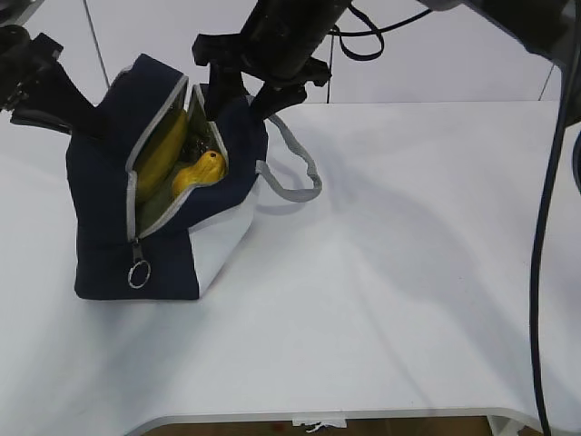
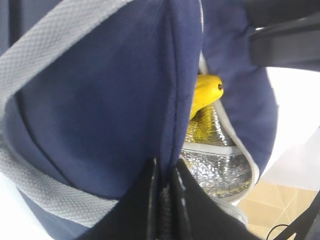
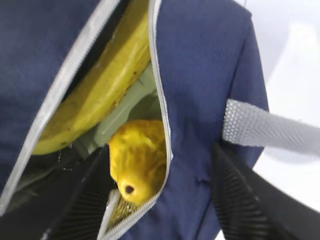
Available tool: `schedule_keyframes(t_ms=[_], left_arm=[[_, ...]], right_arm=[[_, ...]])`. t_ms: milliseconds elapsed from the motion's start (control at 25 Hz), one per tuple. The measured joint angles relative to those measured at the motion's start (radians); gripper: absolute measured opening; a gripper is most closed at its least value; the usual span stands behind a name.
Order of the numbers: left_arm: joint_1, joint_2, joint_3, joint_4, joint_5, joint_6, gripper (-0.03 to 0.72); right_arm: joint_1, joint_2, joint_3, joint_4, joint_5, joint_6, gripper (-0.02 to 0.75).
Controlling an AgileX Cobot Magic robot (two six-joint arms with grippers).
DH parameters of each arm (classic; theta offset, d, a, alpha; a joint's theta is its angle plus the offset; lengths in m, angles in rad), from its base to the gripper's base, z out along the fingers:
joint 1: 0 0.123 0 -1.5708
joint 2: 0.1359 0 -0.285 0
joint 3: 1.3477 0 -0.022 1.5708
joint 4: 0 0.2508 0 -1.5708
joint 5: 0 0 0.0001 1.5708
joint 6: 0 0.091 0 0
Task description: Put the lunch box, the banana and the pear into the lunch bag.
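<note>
The navy lunch bag (image 1: pixel 109 209) stands at the left of the table with its zipper open. Inside lie the banana (image 1: pixel 163 153) and the pear (image 1: pixel 200 173), its dark stem end pointing at the opening. In the right wrist view the banana (image 3: pixel 95 95) rests over the pale green lid of the lunch box (image 3: pixel 120 112), and the pear (image 3: pixel 140 160) sits below them. My right gripper (image 3: pixel 160 150) is open, one finger inside the opening beside the pear and the other outside the bag wall. My left gripper (image 2: pixel 165 175) is shut on the bag's navy rim, holding it up.
A grey webbing handle (image 1: pixel 295 173) loops onto the white table (image 1: pixel 408 272) to the right of the bag. The metal ring pull (image 1: pixel 139 273) hangs at the low end of the zipper. Silver lining (image 2: pixel 215 170) shows inside the bag.
</note>
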Motion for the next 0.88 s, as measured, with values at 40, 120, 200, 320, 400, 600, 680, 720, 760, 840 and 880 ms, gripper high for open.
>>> schedule_keyframes(t_ms=[40, 120, 200, 320, 400, 600, 680, 720, 760, 840, 880], left_arm=[[0.0, 0.0, 0.0, 0.002, 0.0, 0.0, 0.012], [0.0, 0.0, 0.0, 0.006, 0.0, 0.0, 0.012], [0.0, 0.0, 0.0, 0.006, 0.0, 0.0, 0.012], [0.0, 0.0, 0.0, 0.008, 0.0, 0.0, 0.012], [0.0, 0.0, 0.0, 0.008, 0.0, 0.0, 0.012], [0.0, 0.0, 0.0, 0.008, 0.0, 0.0, 0.012], [0.0, 0.0, 0.0, 0.01, 0.0, 0.0, 0.012], [0.0, 0.0, 0.0, 0.01, 0.0, 0.0, 0.012], [0.0, 0.0, 0.0, 0.01, 0.0, 0.0, 0.012], [0.0, 0.0, 0.0, 0.01, 0.0, 0.0, 0.012], [0.0, 0.0, 0.0, 0.01, 0.0, 0.0, 0.012]], right_arm=[[0.0, -0.008, 0.002, 0.0, 0.0, 0.0, 0.488], [0.0, -0.025, 0.006, -0.007, 0.0, 0.0, 0.488], [0.0, -0.045, 0.008, -0.035, 0.0, 0.0, 0.488], [0.0, -0.08, 0.035, -0.078, 0.0, 0.0, 0.488], [0.0, -0.09, 0.069, -0.088, 0.0, 0.0, 0.488], [0.0, -0.093, 0.147, -0.05, 0.0, 0.0, 0.488], [0.0, -0.093, 0.163, -0.052, 0.0, 0.0, 0.488], [0.0, -0.093, 0.167, -0.061, 0.0, 0.0, 0.488], [0.0, -0.093, 0.169, -0.073, 0.0, 0.0, 0.488], [0.0, -0.093, 0.171, -0.081, 0.0, 0.0, 0.488], [0.0, -0.088, 0.171, -0.078, 0.0, 0.0, 0.488]])
